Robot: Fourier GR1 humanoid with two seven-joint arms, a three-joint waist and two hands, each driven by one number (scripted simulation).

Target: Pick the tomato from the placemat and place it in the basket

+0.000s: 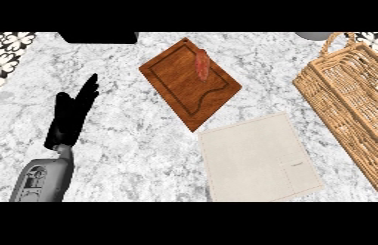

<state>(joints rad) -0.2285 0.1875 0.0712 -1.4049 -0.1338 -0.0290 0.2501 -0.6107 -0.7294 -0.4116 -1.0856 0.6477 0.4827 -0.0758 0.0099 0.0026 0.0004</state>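
Marble counter [133, 139]: grey-white and veined, with everything laid out on it, well spaced.
Left hand [70, 116]: over at the left side, black fingers straight and pointing up the counter, holding nothing. It looks to be resting.
Right hand: nowhere to be seen from here, folks, so nothing can be said about it.
Placemat [255, 159]: pale cream cloth, lower middle, lying at a slant, and its top is bare!
Tomato: I can't spot one on the mat, and nothing shows in the part of the basket I can see.
Cutting board [184, 89]: brown wood, tilted like a diamond, its lower corner just beside the mat's upper left corner.
Red piece [201, 67]: slim and reddish, lying on the board's upper half. It's the only red thing about, and whether it's the tomato I can't tell.
Basket [347, 94]: woven wicker at the right edge, partly cut off, open side up, near the mat's right edge.
Step in hand: by my reckoning the pick hasn't begun; finding the target comes first.
How to do it well: confirm what the red piece is, approach from above with fingers spread either side of it, close round it, lift clear of the board, then carry it high over the wicker rim before letting go.
Watch for: knocking the board, or catching fingers on the basket's handle.
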